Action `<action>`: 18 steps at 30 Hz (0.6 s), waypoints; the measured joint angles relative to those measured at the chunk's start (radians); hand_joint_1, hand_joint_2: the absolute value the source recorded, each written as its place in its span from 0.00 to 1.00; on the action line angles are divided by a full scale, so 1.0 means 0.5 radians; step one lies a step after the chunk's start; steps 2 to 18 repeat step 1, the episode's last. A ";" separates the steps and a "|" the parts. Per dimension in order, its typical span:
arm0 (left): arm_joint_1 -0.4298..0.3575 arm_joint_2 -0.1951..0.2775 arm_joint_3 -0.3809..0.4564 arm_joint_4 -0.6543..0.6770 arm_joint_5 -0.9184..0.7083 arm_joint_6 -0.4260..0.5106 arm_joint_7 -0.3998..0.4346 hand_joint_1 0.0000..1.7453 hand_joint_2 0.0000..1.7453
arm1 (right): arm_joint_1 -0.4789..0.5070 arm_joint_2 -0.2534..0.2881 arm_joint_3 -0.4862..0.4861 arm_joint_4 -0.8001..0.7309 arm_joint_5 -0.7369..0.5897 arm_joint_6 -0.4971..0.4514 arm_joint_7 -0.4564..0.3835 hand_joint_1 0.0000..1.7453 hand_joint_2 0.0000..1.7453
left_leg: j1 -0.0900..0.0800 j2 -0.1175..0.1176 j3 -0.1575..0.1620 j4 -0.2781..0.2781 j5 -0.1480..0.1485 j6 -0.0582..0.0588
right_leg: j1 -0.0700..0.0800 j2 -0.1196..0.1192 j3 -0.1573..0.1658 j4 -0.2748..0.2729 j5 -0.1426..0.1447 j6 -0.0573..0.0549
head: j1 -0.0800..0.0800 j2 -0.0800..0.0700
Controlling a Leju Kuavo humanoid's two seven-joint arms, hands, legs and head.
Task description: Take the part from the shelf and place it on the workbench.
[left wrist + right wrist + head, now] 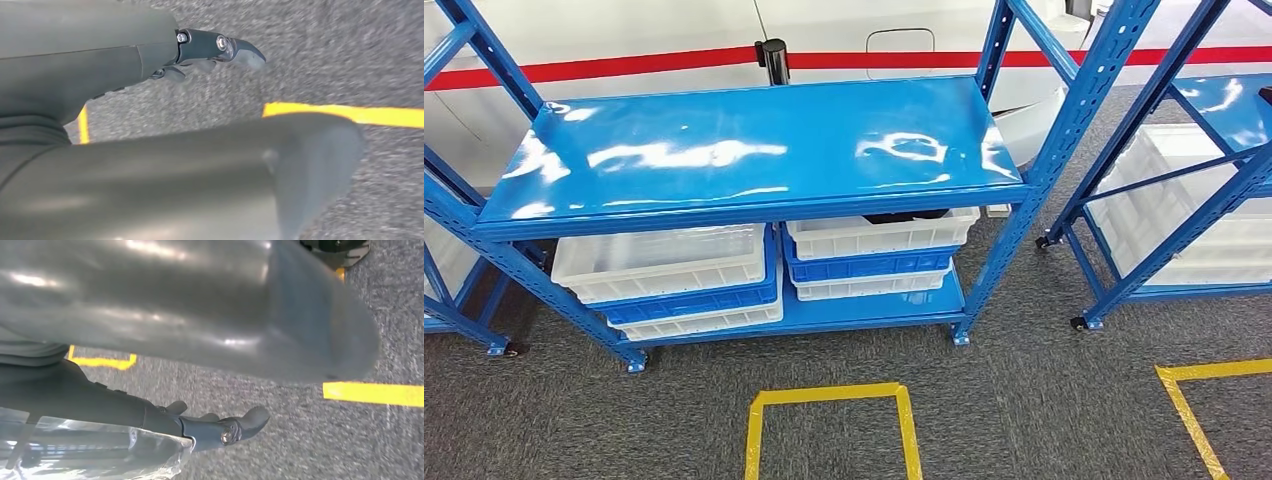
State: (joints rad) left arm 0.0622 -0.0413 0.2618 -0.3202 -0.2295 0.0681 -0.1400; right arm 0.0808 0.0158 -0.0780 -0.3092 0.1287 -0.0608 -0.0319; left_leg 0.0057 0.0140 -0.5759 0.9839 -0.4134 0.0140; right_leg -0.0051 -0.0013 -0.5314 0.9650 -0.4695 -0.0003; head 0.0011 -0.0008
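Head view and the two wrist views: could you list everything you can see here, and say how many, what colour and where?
Shelf: one whole, blue metal, in front; part of a second at the right.
Bins: six on the lower level, in two stacks, white over blue over white; more white ones under the second shelf.
Dark item: one, black, in the top right bin, mostly hidden.
Post: one, black, behind the shelf.
Tape marks: two, yellow, on the grey carpet.
Barrier belt: one, red, in front of the white wall.
Left hand: grey, over the carpet, holding nothing.
Right hand: grey, beside clear plastic.
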 joint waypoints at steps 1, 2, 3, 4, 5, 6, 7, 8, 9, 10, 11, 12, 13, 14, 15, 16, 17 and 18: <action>0.008 0.003 -0.022 -0.006 0.023 -0.006 0.014 0.00 0.00 | 0.006 -0.001 0.005 -0.006 -0.013 0.006 0.003 0.00 0.00 | -0.001 0.000 0.000 0.000 0.000 0.000 | -0.001 0.000 0.000 0.000 0.000 0.000 | 0.000 0.000; 0.008 0.003 -0.022 -0.006 0.023 -0.006 0.014 0.00 0.00 | 0.006 -0.001 0.005 -0.006 -0.013 0.006 0.003 0.00 0.00 | -0.001 0.000 0.000 0.000 0.000 0.000 | -0.001 0.000 0.000 0.000 0.000 0.000 | 0.000 0.000; 0.008 0.003 -0.022 -0.006 0.023 -0.006 0.014 0.00 0.00 | 0.006 -0.001 0.005 -0.006 -0.013 0.006 0.003 0.00 0.00 | -0.001 0.000 0.000 0.000 0.000 0.000 | -0.001 0.000 0.000 0.000 0.000 0.000 | 0.000 0.000; 0.008 0.003 -0.022 -0.006 0.023 -0.006 0.014 0.00 0.00 | 0.006 -0.001 0.005 -0.006 -0.013 0.006 0.003 0.00 0.00 | -0.001 0.000 0.000 0.000 0.000 0.000 | -0.001 0.000 0.000 0.000 0.000 0.000 | 0.000 0.000; 0.008 0.003 -0.022 -0.006 0.023 -0.006 0.014 0.00 0.00 | 0.006 -0.001 0.005 -0.006 -0.013 0.006 0.003 0.00 0.00 | -0.001 0.000 0.000 0.000 0.000 0.000 | -0.001 0.000 0.000 0.000 0.000 0.000 | 0.000 0.000; 0.008 0.003 -0.022 -0.006 0.023 -0.006 0.014 0.00 0.00 | 0.006 -0.001 0.005 -0.006 -0.013 0.006 0.003 0.00 0.00 | -0.001 0.000 0.000 0.000 0.000 0.000 | -0.001 0.000 0.000 0.000 0.000 0.000 | 0.000 0.000; 0.008 0.003 -0.022 -0.006 0.023 -0.006 0.014 0.00 0.00 | 0.006 -0.001 0.005 -0.006 -0.013 0.006 0.003 0.00 0.00 | -0.001 0.000 0.000 0.000 0.000 0.000 | -0.001 0.000 0.000 0.000 0.000 0.000 | 0.000 0.000; 0.008 0.003 -0.022 -0.006 0.023 -0.006 0.014 0.00 0.00 | 0.006 -0.001 0.005 -0.006 -0.013 0.006 0.003 0.00 0.00 | -0.001 0.000 0.000 0.000 0.000 0.000 | -0.001 0.000 0.000 0.000 0.000 0.000 | 0.000 0.000; 0.008 0.003 -0.022 -0.006 0.023 -0.006 0.014 0.00 0.00 | 0.006 -0.001 0.005 -0.006 -0.013 0.006 0.003 0.00 0.00 | -0.001 0.000 0.000 0.000 0.000 0.000 | -0.001 0.000 0.000 0.000 0.000 0.000 | 0.000 0.000; 0.008 0.003 -0.022 -0.006 0.023 -0.006 0.014 0.00 0.00 | 0.006 -0.001 0.005 -0.006 -0.013 0.006 0.003 0.00 0.00 | -0.001 0.000 0.000 0.000 0.000 0.000 | -0.001 0.000 0.000 0.000 0.000 0.000 | 0.000 0.000; 0.008 0.003 -0.022 -0.006 0.023 -0.006 0.014 0.00 0.00 | 0.006 -0.001 0.005 -0.006 -0.013 0.006 0.003 0.00 0.00 | -0.001 0.000 0.000 0.000 0.000 0.000 | -0.001 0.000 0.000 0.000 0.000 0.000 | 0.000 0.000; 0.008 0.003 -0.022 -0.006 0.023 -0.006 0.014 0.00 0.00 | 0.006 -0.001 0.005 -0.006 -0.013 0.006 0.003 0.00 0.00 | -0.001 0.000 0.000 0.000 0.000 0.000 | -0.001 0.000 0.000 0.000 0.000 0.000 | 0.000 0.000; 0.008 0.003 -0.022 -0.006 0.023 -0.006 0.014 0.00 0.00 | 0.006 -0.001 0.005 -0.006 -0.013 0.006 0.003 0.00 0.00 | -0.001 0.000 0.000 0.000 0.000 0.000 | -0.001 0.000 0.000 0.000 0.000 0.000 | 0.000 0.000; 0.008 0.003 -0.022 -0.006 0.023 -0.006 0.014 0.00 0.00 | 0.006 -0.001 0.005 -0.006 -0.013 0.006 0.003 0.00 0.00 | -0.001 0.000 0.000 0.000 0.000 0.000 | -0.001 0.000 0.000 0.000 0.000 0.000 | 0.000 0.000; 0.008 0.003 -0.022 -0.006 0.023 -0.006 0.014 0.00 0.00 | 0.006 -0.001 0.005 -0.006 -0.013 0.006 0.003 0.00 0.00 | -0.001 0.000 0.000 0.000 0.000 0.000 | -0.001 0.000 0.000 0.000 0.000 0.000 | 0.000 0.000; 0.008 0.003 -0.022 -0.006 0.023 -0.006 0.014 0.00 0.00 | 0.006 -0.001 0.005 -0.006 -0.013 0.006 0.003 0.00 0.00 | -0.001 0.000 0.000 0.000 0.000 0.000 | -0.001 0.000 0.000 0.000 0.000 0.000 | 0.000 0.000; 0.008 0.003 -0.022 -0.006 0.023 -0.006 0.014 0.00 0.00 | 0.006 -0.001 0.005 -0.006 -0.013 0.006 0.003 0.00 0.00 | -0.001 0.000 0.000 0.000 0.000 0.000 | -0.001 0.000 0.000 0.000 0.000 0.000 | 0.000 0.000; 0.008 0.003 -0.022 -0.006 0.023 -0.006 0.014 0.00 0.00 | 0.006 -0.001 0.005 -0.006 -0.013 0.006 0.003 0.00 0.00 | -0.001 0.000 0.000 0.000 0.000 0.000 | -0.001 0.000 0.000 0.000 0.000 0.000 | 0.000 0.000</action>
